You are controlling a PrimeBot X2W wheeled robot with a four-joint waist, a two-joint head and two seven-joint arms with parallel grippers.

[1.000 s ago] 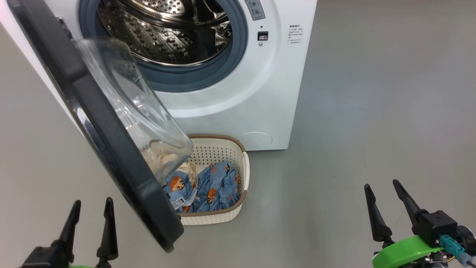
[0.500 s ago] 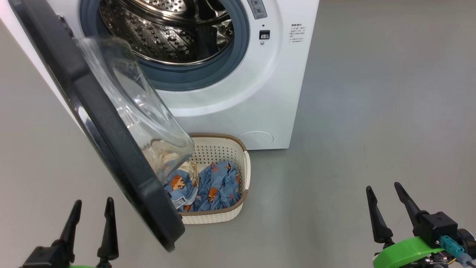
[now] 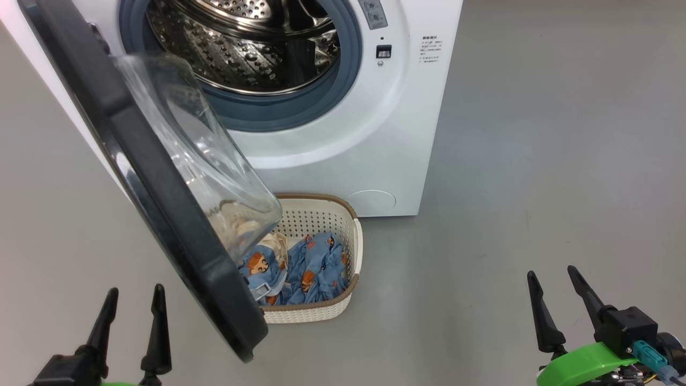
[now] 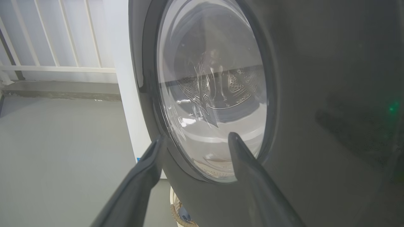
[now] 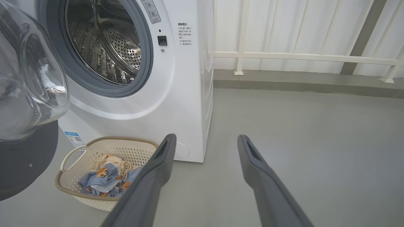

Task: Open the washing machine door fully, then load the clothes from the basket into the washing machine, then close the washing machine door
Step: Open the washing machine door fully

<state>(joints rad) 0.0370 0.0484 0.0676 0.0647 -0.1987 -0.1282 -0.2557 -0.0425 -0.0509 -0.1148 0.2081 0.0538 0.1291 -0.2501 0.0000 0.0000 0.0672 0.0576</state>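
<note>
1. Our left gripper (image 3: 134,290) sat at seven o'clock in the head view. Its two long dark fingers (image 3: 101,321) were spread apart and held nothing above the plain grey floor (image 3: 536,161).
2. At the gripper's three o'clock, close by but apart from it, hung the large round, black-rimmed washing machine door (image 3: 161,209). It was swung out on the machine's nine o'clock side. Its bulging clear glass bowl (image 3: 198,150) faced the opening, and in the left wrist view our spread fingers pointed at the door's outer face.
3. At twelve o'clock stood the big white front-loading washing machine (image 3: 343,150), with its grey rubber ring (image 3: 300,115) around the perforated steel drum (image 3: 252,48).
4. The small cream-white perforated plastic basket (image 3: 351,214) with a brown woven-look rim sat on the floor at the machine's six o'clock, near its front. The door's lower edge hid the basket's nine o'clock end. The soft light-blue clothes (image 3: 316,268), printed with orange-brown animals, lay inside it, with a cream-white part toward nine o'clock.
5. Our right gripper (image 3: 551,272) sat at five o'clock with its fingers parted and nothing between them. It was well apart from the basket, which lay at its ten o'clock.
</note>
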